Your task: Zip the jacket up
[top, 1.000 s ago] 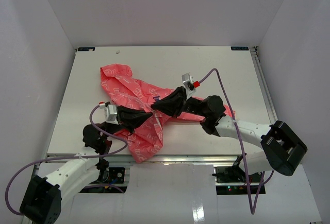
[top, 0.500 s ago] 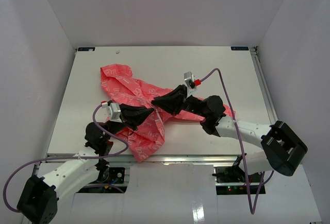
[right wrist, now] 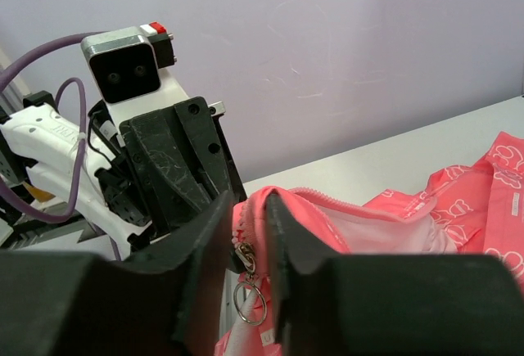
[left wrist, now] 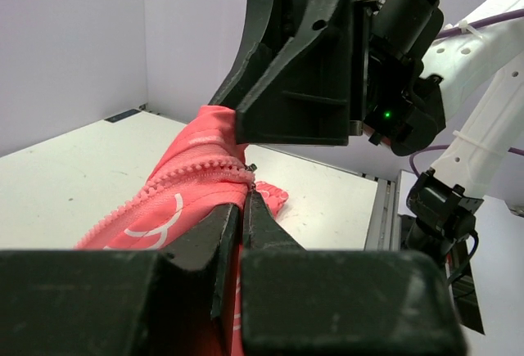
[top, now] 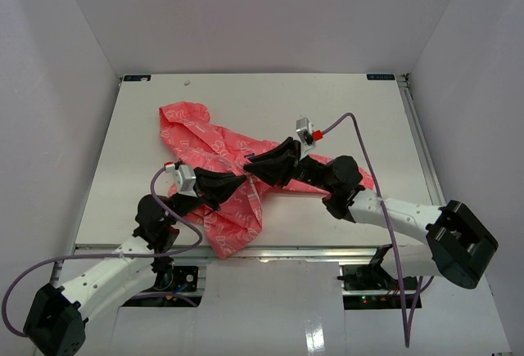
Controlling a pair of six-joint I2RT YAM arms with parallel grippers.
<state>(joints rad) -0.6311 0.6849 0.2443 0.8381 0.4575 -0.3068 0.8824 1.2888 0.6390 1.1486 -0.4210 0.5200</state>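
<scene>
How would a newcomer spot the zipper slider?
Start at the coral-pink jacket on the white table. At its raised fold, inside the right gripper, sits the zipper slider. A metal ring dangles from it, unlike anything else on the fabric.

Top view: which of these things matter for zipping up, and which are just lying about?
Job: coral-pink hooded fabric jacket; its metal ring zipper pull; left gripper, pinching the zipper edge, and right gripper, opening around it.
Just there: white table; purple cables.
</scene>
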